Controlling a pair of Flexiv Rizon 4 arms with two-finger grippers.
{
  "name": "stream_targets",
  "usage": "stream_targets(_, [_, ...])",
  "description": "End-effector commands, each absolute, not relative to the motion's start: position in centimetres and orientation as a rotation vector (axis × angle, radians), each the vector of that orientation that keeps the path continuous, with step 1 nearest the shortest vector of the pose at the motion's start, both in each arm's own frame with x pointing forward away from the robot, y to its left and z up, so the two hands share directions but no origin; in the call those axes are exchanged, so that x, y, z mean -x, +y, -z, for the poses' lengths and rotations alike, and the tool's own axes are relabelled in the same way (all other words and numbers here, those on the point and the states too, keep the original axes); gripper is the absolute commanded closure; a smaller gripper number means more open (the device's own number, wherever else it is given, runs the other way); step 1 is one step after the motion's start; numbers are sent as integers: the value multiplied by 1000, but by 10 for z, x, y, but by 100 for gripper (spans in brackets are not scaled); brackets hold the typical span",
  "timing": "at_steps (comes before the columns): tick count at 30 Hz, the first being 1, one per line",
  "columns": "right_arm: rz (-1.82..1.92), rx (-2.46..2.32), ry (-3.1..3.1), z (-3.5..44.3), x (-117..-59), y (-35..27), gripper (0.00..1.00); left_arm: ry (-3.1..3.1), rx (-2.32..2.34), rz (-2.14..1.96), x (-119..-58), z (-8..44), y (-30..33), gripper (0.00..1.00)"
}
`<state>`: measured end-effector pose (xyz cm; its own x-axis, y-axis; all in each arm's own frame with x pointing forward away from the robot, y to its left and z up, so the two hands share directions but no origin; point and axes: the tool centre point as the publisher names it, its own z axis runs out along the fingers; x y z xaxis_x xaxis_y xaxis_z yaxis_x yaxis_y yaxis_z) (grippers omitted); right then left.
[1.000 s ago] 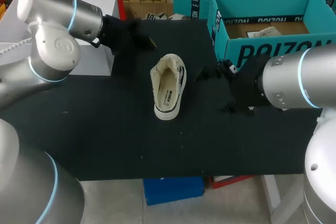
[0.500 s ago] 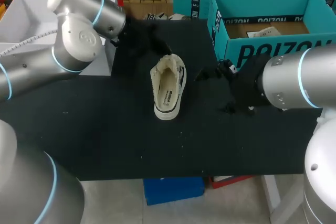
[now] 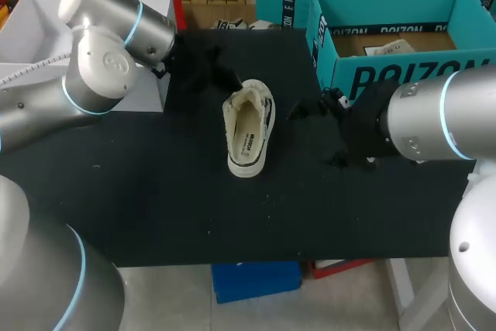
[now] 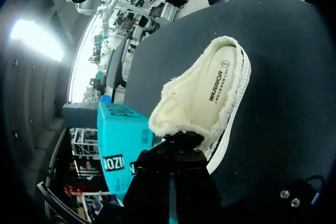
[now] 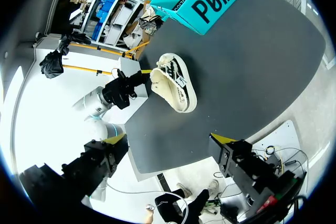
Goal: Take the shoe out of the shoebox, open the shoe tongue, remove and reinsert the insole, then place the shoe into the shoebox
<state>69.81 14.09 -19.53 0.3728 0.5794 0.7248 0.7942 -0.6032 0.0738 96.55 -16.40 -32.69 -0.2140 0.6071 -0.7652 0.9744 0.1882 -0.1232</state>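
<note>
Now, on the table [image 3: 155,191] the shoebox [image 3: 345,67] stands beside the shoe [image 3: 249,125], which lies outside it, opening up, long axis along the box's side wall; your left gripper [image 3: 235,83] is right at the shoe's fleecy end opposite the printed heel, its jaws shut. Your right gripper [image 5: 169,139], spread wide, hangs well apart from the shoe.

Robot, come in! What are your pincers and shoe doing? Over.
Right pincer open, empty. Left pincer at fleecy rim of shoe. Shoe on table, outside shoebox. Nothing blocking.
</note>
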Motion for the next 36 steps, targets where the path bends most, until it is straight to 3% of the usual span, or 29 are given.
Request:
stream_targets(1, [1156, 2435, -1178, 198, -698, 148, 0, 1900, -1462, 837, -948, 328, -153, 100])
stream_targets(12, [1156, 2435, -1178, 198, -698, 148, 0, 1902, -1476, 860, -941, 334, -163, 100])
stream_targets(24, [1156, 2435, -1178, 198, -698, 148, 0, 1874, -1412, 795, -972, 301, -135, 100])
stream_targets(36, [1156, 2435, -1178, 198, -698, 148, 0, 1881, -1417, 867, -993, 331, -170, 100])
